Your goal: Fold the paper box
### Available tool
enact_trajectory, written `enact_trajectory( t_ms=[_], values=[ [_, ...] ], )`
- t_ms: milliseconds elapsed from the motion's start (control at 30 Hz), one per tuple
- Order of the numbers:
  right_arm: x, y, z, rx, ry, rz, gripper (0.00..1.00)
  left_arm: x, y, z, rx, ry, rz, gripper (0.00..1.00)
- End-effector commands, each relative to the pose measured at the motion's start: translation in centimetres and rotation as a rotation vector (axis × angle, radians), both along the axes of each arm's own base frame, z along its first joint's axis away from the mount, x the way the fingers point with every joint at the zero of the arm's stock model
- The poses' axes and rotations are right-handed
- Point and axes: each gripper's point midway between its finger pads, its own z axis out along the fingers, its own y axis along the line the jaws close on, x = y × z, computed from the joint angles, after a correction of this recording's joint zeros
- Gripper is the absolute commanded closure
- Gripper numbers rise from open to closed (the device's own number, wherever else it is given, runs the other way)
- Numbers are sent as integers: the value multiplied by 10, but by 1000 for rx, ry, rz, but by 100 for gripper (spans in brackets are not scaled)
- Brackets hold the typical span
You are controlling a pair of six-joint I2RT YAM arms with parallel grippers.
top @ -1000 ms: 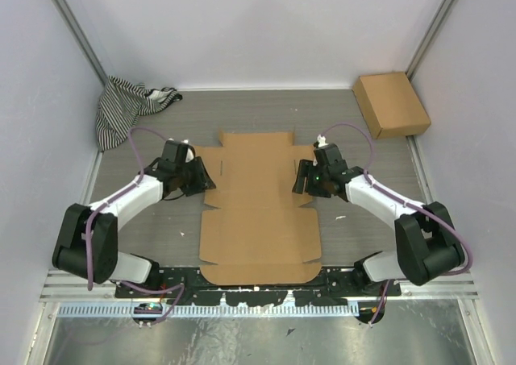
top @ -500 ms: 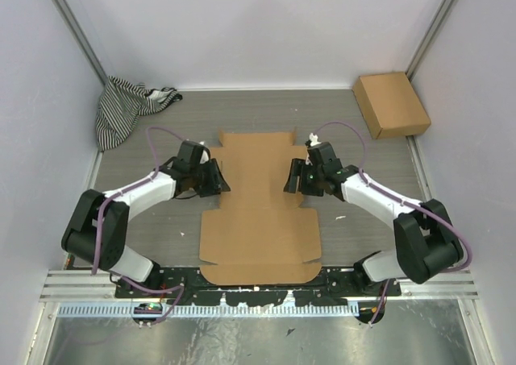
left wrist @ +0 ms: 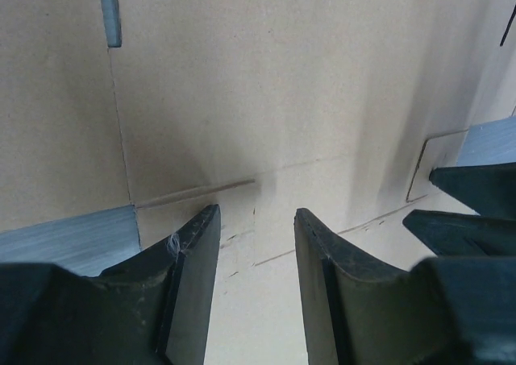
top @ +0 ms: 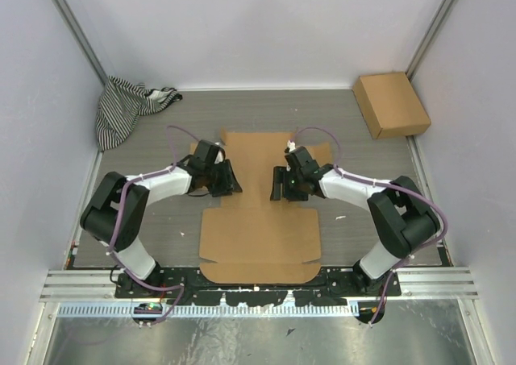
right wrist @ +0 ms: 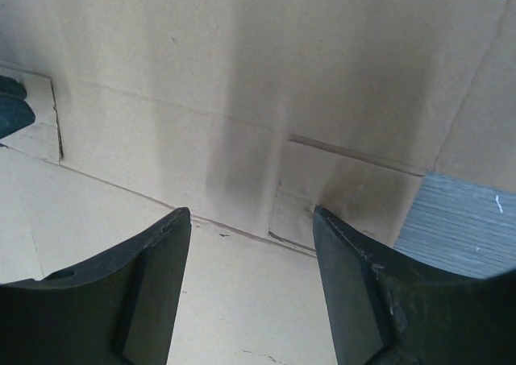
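The paper box (top: 258, 228) lay flat and unfolded in the middle of the bench (top: 161, 139), its long axis running from the bottom of the top view up toward the back wall. The left arm (top: 173, 180) reached in from the left of the frame and the right arm (top: 347, 184) from the right. Both tips were over the sheet just above its middle, pointed at each other across the centre line, and neither looked the nearer.

The left jaws stood partly spread with nothing between them, only cardboard and a crease beyond. The right jaws were spread wider and just as bare. At the right edge of the left wrist view the other arm's tips showed, so the pair were close. I could not tell whether either tip touched the sheet. My read was that the next move turned on the cardboard lying directly below and ahead of both, panels out to either side.
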Motion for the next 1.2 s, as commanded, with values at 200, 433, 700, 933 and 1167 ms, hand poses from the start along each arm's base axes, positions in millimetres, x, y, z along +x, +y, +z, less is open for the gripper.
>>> enact_trajectory(
  t_ms=[200,433,700,933,1167],
  values=[
    [23,10,9,-28,-51,-33,32,6,-2,-7,37,14,-6,50],
    [61,-15,97,-156,-257,-100,29,50,22,68,223,-191,7,44],
    [90,-56,159,-221,-371,-201,28,141,53,144,367,-331,116,44],
    [88,-80,156,-225,-356,-230,28,203,46,110,422,-238,110,48],
    [77,-88,155,-194,-342,-226,28,234,34,69,454,-172,93,52]
  ],
)
